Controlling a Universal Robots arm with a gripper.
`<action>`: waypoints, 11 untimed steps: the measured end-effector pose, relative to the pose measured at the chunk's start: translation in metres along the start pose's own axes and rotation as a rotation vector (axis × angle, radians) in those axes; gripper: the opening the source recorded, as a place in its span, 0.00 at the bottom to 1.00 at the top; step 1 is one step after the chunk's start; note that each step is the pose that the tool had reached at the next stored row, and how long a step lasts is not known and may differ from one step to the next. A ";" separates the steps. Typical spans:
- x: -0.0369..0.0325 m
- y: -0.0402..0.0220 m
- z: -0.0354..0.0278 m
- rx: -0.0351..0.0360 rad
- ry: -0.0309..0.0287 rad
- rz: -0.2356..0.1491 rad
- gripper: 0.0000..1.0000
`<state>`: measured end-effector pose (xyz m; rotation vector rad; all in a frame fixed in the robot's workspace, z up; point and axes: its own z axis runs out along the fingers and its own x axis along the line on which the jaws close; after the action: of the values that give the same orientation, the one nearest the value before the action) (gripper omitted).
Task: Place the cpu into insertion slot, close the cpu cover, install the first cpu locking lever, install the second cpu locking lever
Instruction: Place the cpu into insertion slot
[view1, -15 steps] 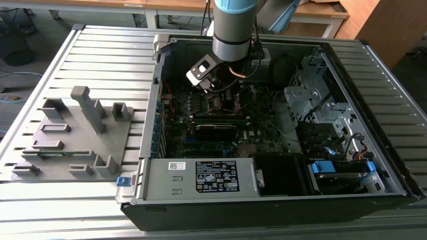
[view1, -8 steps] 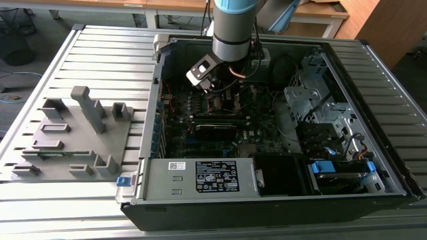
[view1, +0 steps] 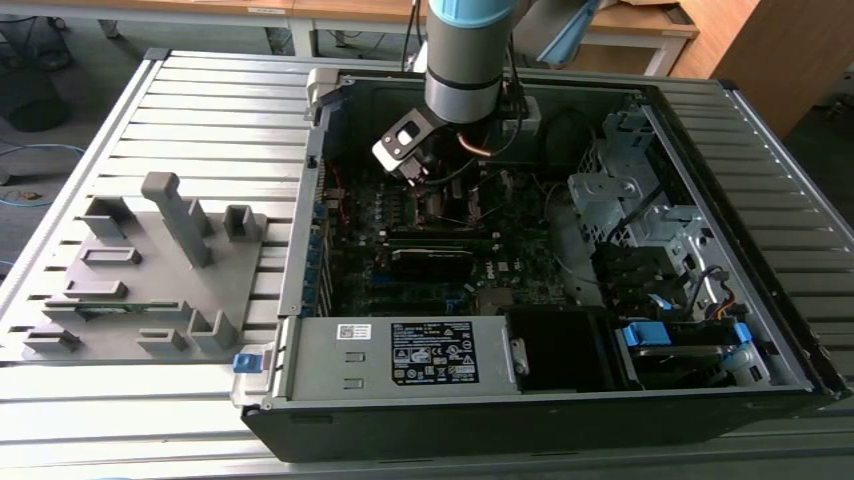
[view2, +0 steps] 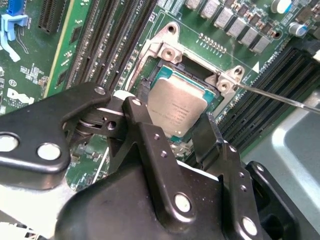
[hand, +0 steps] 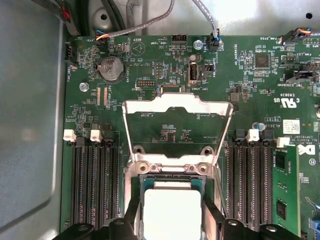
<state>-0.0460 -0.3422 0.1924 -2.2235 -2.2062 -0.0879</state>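
My gripper (view2: 176, 106) is part open over the cpu (view2: 178, 104), one finger on each side; the cpu lies in the insertion slot (view2: 165, 52) directly under me; the cpu cover (hand: 177, 104) stands open just beyond my fingertips.

Exterior view looks down — both wrist views sit close over cpu (view2: 177, 107) (hand: 172, 212).

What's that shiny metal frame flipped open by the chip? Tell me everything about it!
That is the cpu cover: a thin, shiny silver metal frame with a big square window; green board shows through it. It is open, tilted back, hinged along one edge near two screws. The cpu lies uncovered just beside that hinge.
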 end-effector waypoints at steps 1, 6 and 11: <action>0.0001 0.0001 -0.0015 0.0000 0.0000 0.000 0.60; 0.0005 0.0003 -0.0105 0.0000 0.0000 0.000 0.60; 0.0006 0.0004 -0.0115 -0.0001 0.0003 0.000 0.60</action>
<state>-0.0460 -0.3421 0.2039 -2.2234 -2.2061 -0.0884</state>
